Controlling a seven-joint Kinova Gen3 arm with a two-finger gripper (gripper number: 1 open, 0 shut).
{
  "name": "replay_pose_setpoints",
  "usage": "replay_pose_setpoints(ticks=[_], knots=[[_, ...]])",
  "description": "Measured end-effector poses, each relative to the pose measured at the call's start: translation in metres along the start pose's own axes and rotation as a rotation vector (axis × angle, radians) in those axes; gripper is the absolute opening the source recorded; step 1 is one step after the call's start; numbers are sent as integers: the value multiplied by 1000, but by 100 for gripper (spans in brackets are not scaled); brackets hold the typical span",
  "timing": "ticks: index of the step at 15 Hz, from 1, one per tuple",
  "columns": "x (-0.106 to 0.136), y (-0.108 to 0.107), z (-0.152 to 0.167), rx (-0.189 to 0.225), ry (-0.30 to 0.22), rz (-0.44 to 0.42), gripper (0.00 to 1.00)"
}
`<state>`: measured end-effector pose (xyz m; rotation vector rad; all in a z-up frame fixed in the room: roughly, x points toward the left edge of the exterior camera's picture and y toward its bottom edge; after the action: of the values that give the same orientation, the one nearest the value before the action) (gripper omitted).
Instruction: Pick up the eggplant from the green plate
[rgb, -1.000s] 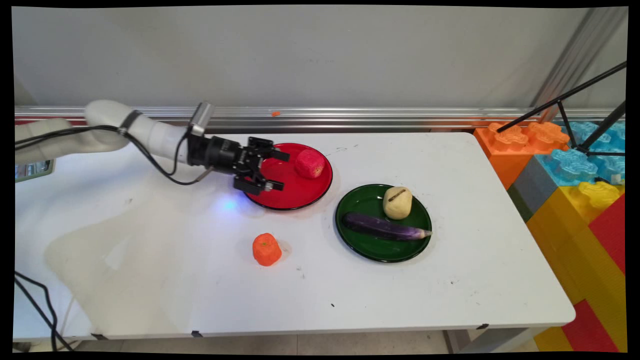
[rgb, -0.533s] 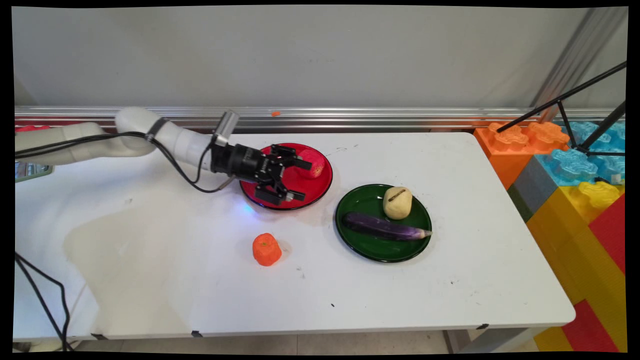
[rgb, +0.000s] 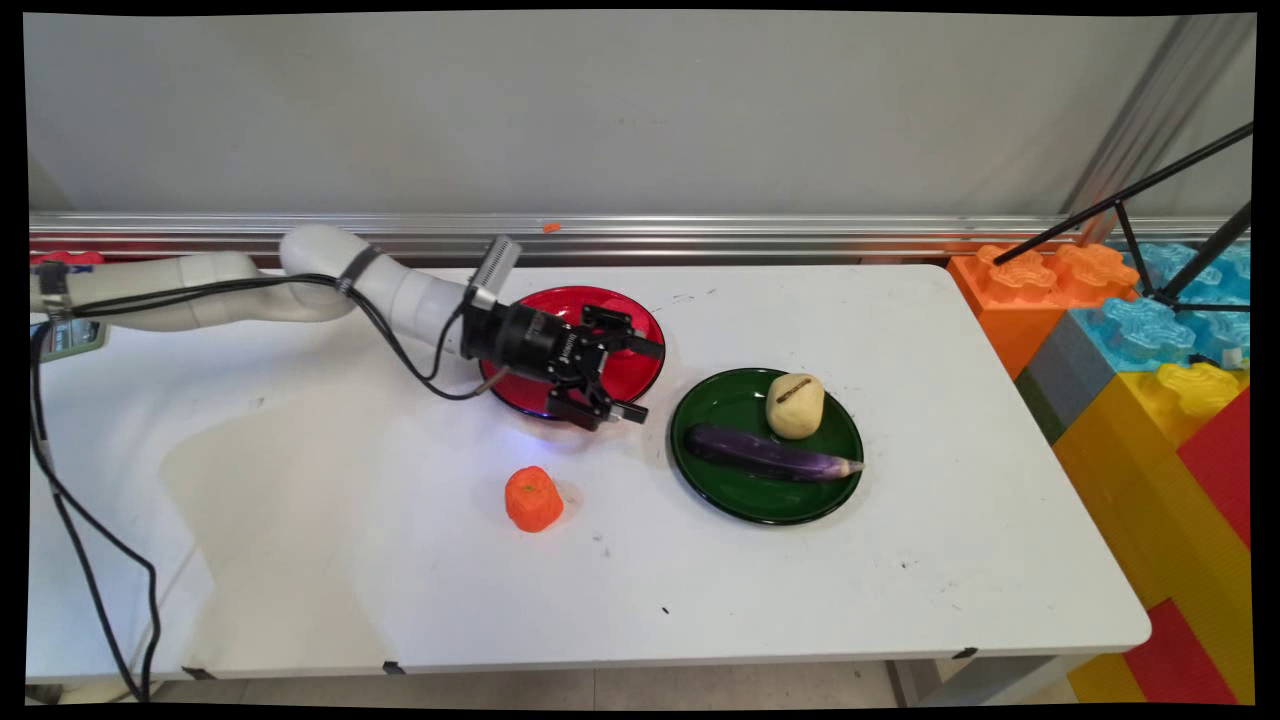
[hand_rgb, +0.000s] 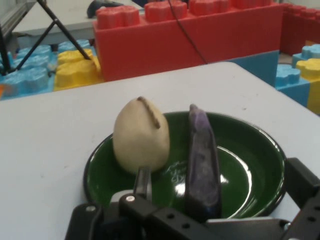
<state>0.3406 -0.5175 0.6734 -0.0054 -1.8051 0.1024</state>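
Gripper (rgb: 628, 380) low over the red plate (rgb: 645, 372), jaws spread wide apart and empty, pointing across at the green plate (rgb: 750, 495). The white arm (rgb: 250, 290) reaches in nearly level from the left, cables looping beneath it. It hides most of the red plate's near side. On the green plate, a pale potato (hand_rgb: 141, 136) and a purple eggplant (hand_rgb: 202, 160) lie side by side; the hand view shows them close ahead. An orange toy fruit (rgb: 533, 499) sits on the table (rgb: 950, 420) nearer the camera than the red plate.
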Motion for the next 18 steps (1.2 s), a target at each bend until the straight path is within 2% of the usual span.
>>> replay_pose_setpoints(ticks=[6, 10, 18], knots=[[-2, 3, 27, -48, 6, 2, 100], [-6, 6, 43, -82, -11, 7, 100], [-8, -1, 69, -112, -33, 29, 100]])
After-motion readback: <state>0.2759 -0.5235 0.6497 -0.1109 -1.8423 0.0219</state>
